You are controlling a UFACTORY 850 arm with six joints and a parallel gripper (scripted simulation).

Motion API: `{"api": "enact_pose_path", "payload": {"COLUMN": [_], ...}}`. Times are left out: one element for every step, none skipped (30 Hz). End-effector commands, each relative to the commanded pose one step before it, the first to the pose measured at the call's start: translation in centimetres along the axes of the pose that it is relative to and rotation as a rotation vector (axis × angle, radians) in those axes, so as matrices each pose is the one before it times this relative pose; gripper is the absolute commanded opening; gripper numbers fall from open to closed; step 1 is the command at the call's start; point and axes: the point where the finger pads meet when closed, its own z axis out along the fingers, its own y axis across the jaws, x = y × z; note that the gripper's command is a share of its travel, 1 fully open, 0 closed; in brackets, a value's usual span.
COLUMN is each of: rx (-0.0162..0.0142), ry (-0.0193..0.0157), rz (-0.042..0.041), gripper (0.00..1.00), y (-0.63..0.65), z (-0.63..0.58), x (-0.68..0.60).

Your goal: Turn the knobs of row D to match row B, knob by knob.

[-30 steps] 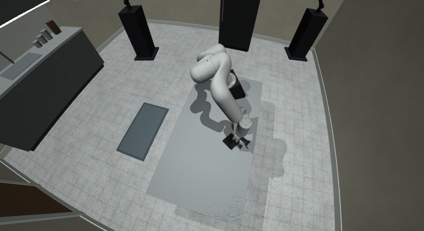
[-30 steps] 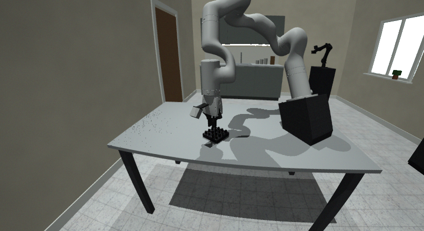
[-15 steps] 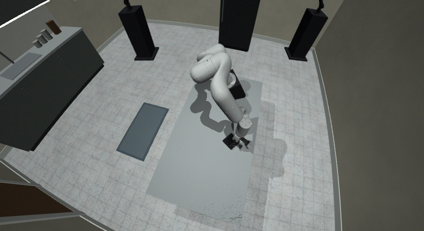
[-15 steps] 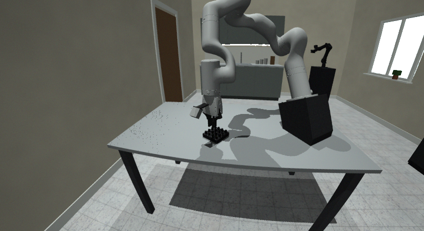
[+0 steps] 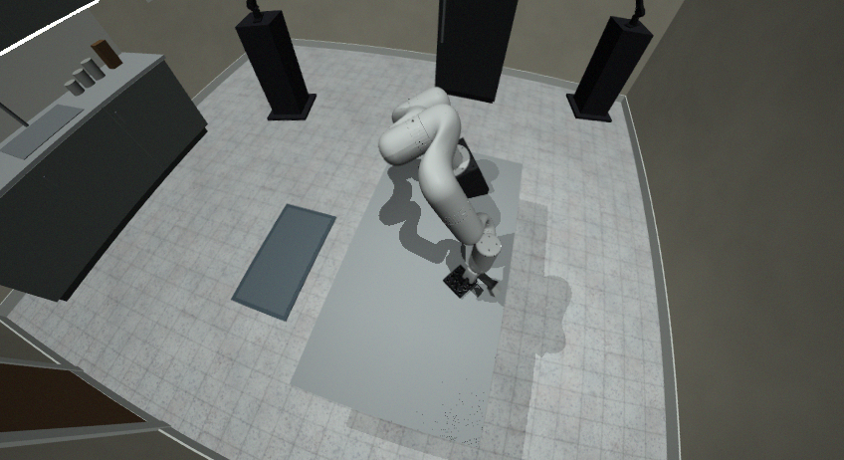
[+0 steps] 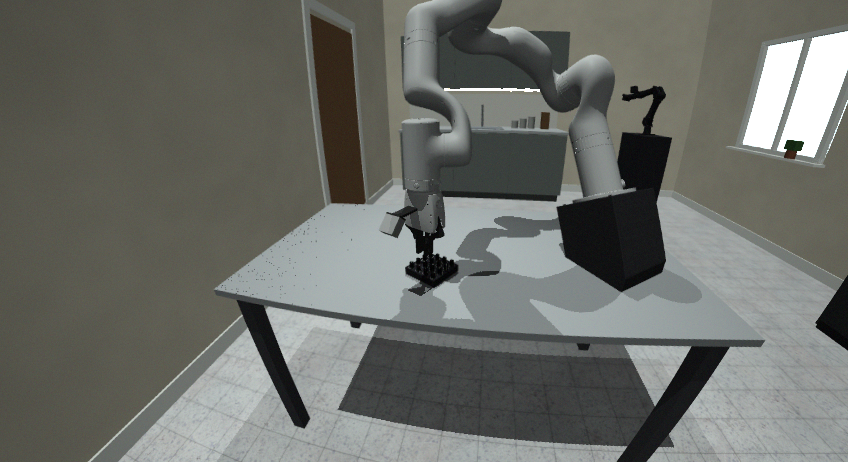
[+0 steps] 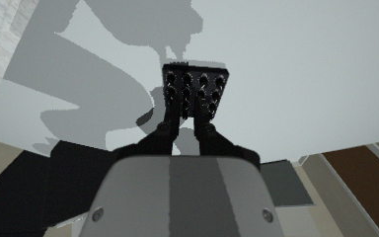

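The black knob box (image 5: 453, 279) (image 6: 422, 278) (image 7: 196, 69) stands on the table, its top covered with rows of dark knobs. My gripper (image 6: 424, 252) (image 7: 187, 104) points down over the box, its two dark fingers a narrow gap apart. In the exterior view the tips are at or just above the knob tops, toward the far left of the box. In the wrist view a knob of the second column shows in the gap between the fingers; no grip on it is visible. The fingers hide some knobs nearest the gripper. Knob lines, names and marks are too small and dark to read.
The grey table (image 5: 390, 337) (image 6: 309, 267) (image 7: 300, 74) bears the box and the arm's black base block (image 6: 612, 237). A camera housing (image 6: 392, 224) sticks out beside the gripper. Arm shadows fall across the table around the box. The table edge lies close to the box in the top view.
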Motion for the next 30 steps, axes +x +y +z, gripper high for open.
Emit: {"api": "enact_pose_path", "payload": {"rx": [-0.00080,-0.00003,-0.00004,-0.00004,-0.00005,-0.00006,-0.00007,0.00000,0.00000,-0.00007,-0.00008,-0.00009,-0.00009,-0.00004,-0.00001,0.00000,0.00000,0.00001,-0.00001,0.00000,0.00000,0.00001,-0.00001,0.00000,0.00000,0.00000,0.00000,0.00000,-0.00001,0.00000], "ry": [0.00148,0.00001,0.00002,0.00002,0.00002,0.00003,0.00003,0.00000,0.00000,0.00004,0.00004,0.00005,0.00005,0.00002,0.00000,0.00000,0.00000,0.00000,0.00000,0.00000,0.00000,0.00000,0.00000,0.00000,0.00000,0.00000,0.00000,0.00000,0.00000,0.00000], "rz": [0.00034,0.00001,0.00001,0.00001,0.00002,0.00002,0.00002,0.00000,0.00000,0.00003,0.00003,0.00003,0.00003,0.00001,0.00000,0.00000,0.00000,0.00000,0.00000,0.00000,0.00000,0.00000,0.00000,0.00000,0.00000,0.00000,0.00000,0.00000,0.00000,0.00000], "gripper": [0.19,0.19,0.19,0.19,0.19,0.19,0.19,0.19,0.19,0.19,0.19,0.19,0.19,0.19,0.19,0.19,0.19,0.19,0.19,0.19,0.19,0.19,0.19,0.19,0.19,0.19,0.19,0.19,0.19,0.19], "y": [0.045,0.000,0.000,0.000,0.000,-0.001,-0.001,0.000,0.000,-0.001,-0.001,-0.001,-0.002,-0.001,-0.001,-0.002,-0.002,-0.002,-0.002,-0.002,-0.002,-0.003,-0.002,-0.002,0.000,0.000,-0.003,-0.003,-0.002,-0.003], "z": [-0.042,0.018,0.023,0.029,0.035,0.040,0.047,0.000,0.000,0.053,0.059,0.065,0.072,0.085,0.096,0.102,0.108,0.113,0.119,0.123,0.128,0.131,0.135,0.137,0.000,0.000,0.139,0.140,0.141,0.141], "x": [0.073,0.000,0.000,-0.001,-0.001,-0.001,-0.001,0.000,0.000,-0.001,-0.001,-0.001,-0.002,-0.002,-0.002,-0.002,-0.002,-0.002,-0.002,-0.002,-0.003,-0.003,-0.002,-0.003,0.000,0.000,-0.003,-0.003,-0.003,-0.003]}}
